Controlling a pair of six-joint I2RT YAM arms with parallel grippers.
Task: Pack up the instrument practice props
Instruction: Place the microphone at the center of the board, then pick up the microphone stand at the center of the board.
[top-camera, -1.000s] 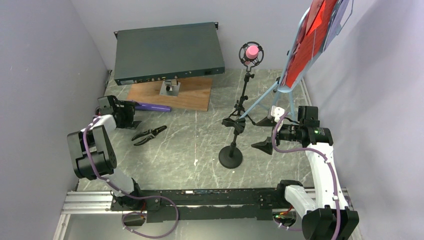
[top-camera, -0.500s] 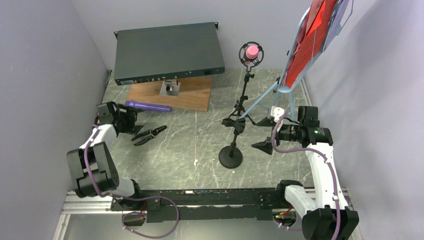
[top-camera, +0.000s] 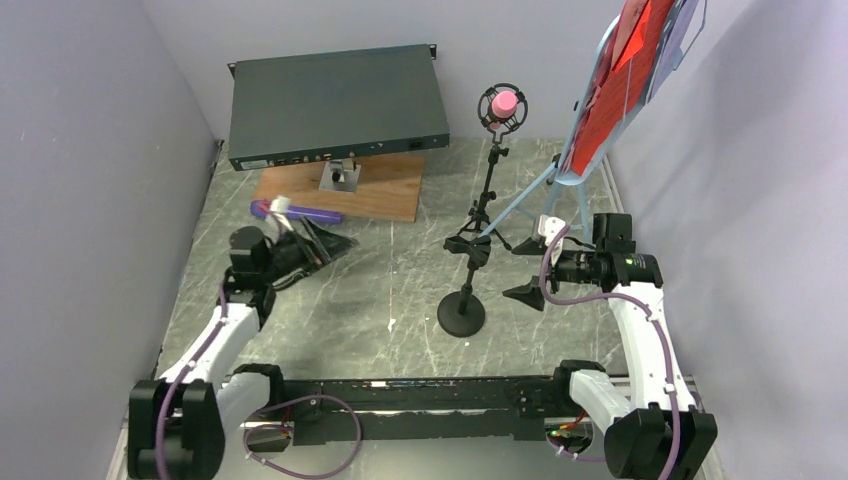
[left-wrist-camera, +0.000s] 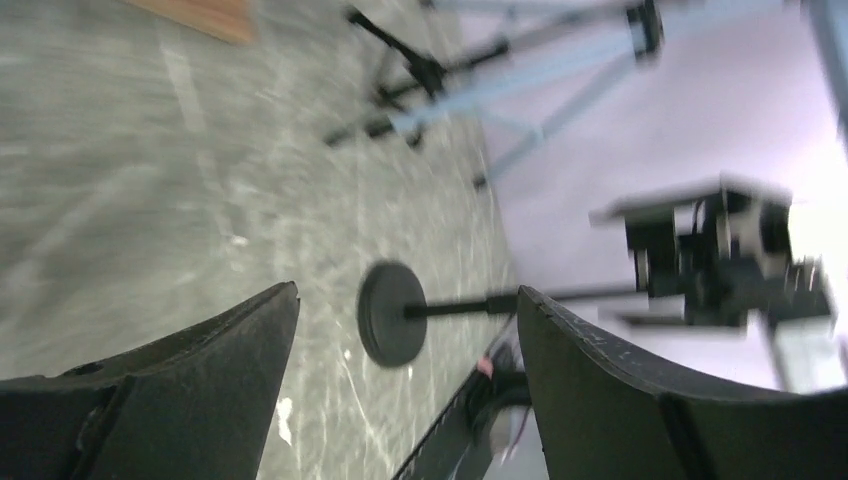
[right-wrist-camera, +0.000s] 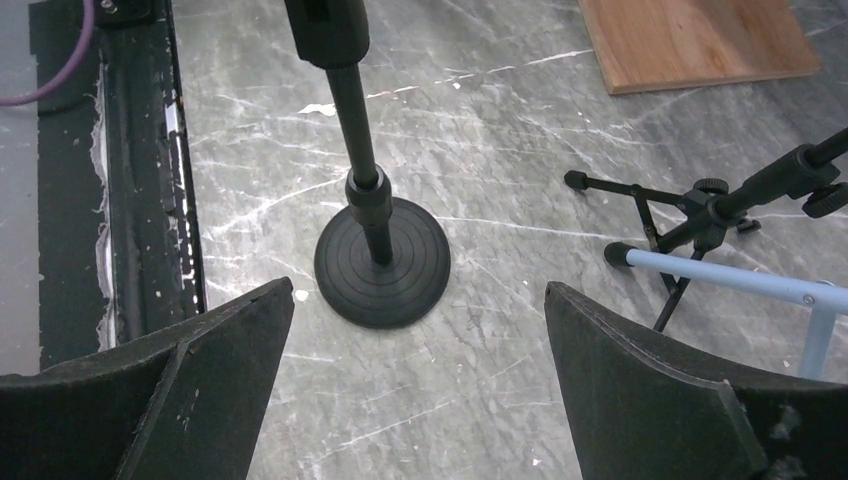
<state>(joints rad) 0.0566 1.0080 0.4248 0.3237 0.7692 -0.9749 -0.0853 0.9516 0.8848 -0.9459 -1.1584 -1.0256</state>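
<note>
A purple microphone (top-camera: 300, 212) lies flat on the table in front of the wooden board. My left gripper (top-camera: 318, 246) hovers just in front of it, blurred, jaws open and empty; its own view (left-wrist-camera: 407, 293) faces the round-base holder (left-wrist-camera: 392, 313). That holder (top-camera: 461, 313) stands empty mid-table. A pink microphone (top-camera: 503, 103) sits in the black tripod holder (top-camera: 487, 205). The light-blue music tripod (top-camera: 560, 175) carries red sheets (top-camera: 615, 85) at the back right. My right gripper (top-camera: 526, 268) is open beside the round base (right-wrist-camera: 382, 262), a short way from it, nothing between its fingers (right-wrist-camera: 200, 370).
A dark green rack box (top-camera: 335, 105) lies at the back left, partly resting on a wooden board (top-camera: 380, 195) with a small metal part (top-camera: 340, 178) on it. Purple walls close in left and right. Tripod legs (right-wrist-camera: 680, 205) spread near my right gripper.
My left arm has swung away from the left wall toward the middle, its gripper now over where the black pliers lay. The purple microphone stays on the table. The right arm barely moved.
</note>
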